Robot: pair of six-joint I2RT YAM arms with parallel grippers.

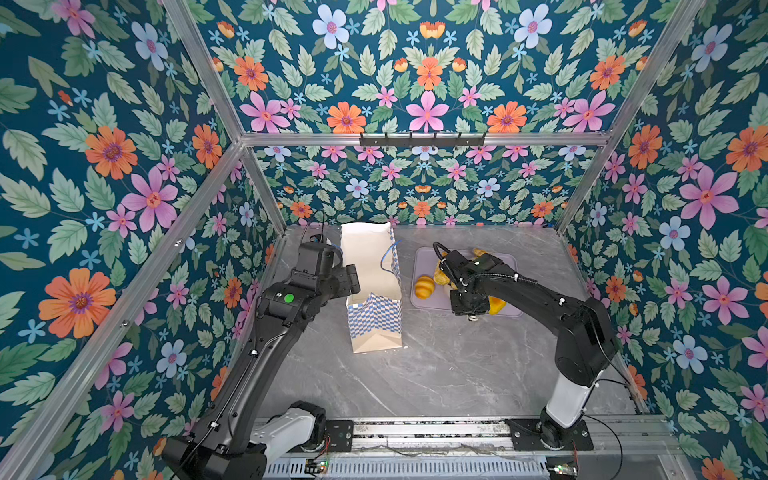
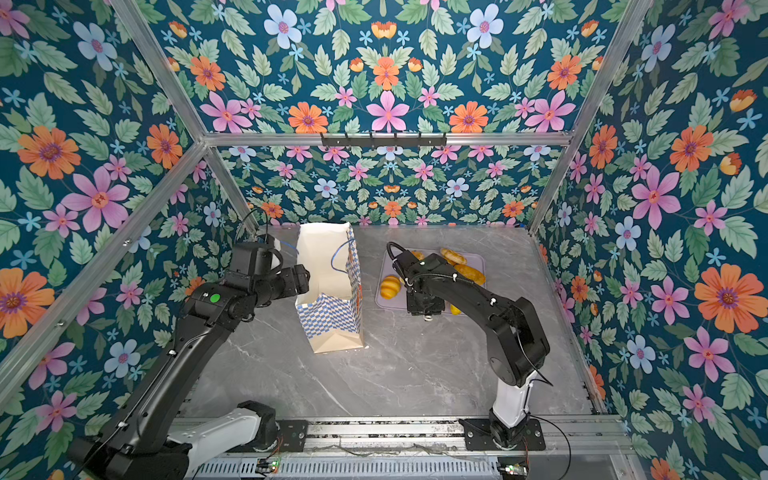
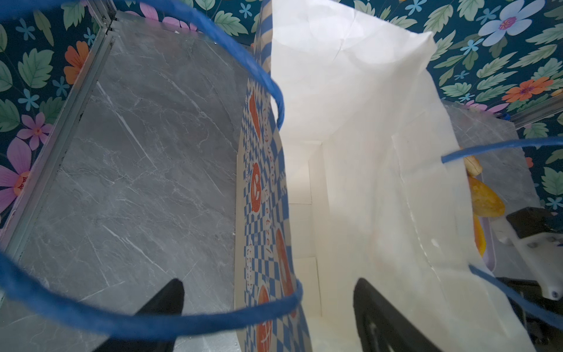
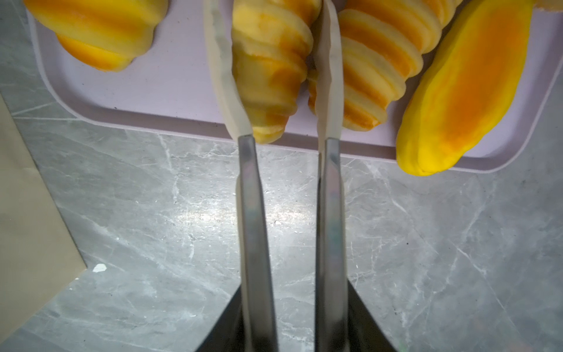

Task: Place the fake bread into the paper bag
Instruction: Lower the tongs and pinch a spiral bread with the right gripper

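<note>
Closest to the lens in both top views is the left arm (image 1: 249, 345), which reaches to the paper bag (image 1: 371, 266) standing upright on the surface (image 1: 436, 374). Its wrist view shows the left gripper (image 3: 269, 286) released: 1 of the 2 fingers (image 3: 170, 301) sits outside the checkered wall and 1 inside, with the wall unpinched between them and a blue cord handle (image 3: 213, 317) crossing in front. I judge this posture keeps the mouth spread for loading. I see no bread inside. The fake bread (image 2: 469, 274) I can see lies on the lilac tray (image 4: 170, 97) beside the bag. The right gripper (image 4: 271, 36) is open over 1 ridged loaf (image 4: 271, 79), white tips apart on either side of it, with the loaf resting on the tray. Gripping across the narrow width should let the ridges resist slipping. I judge a shift right over the tray to be next.
</note>
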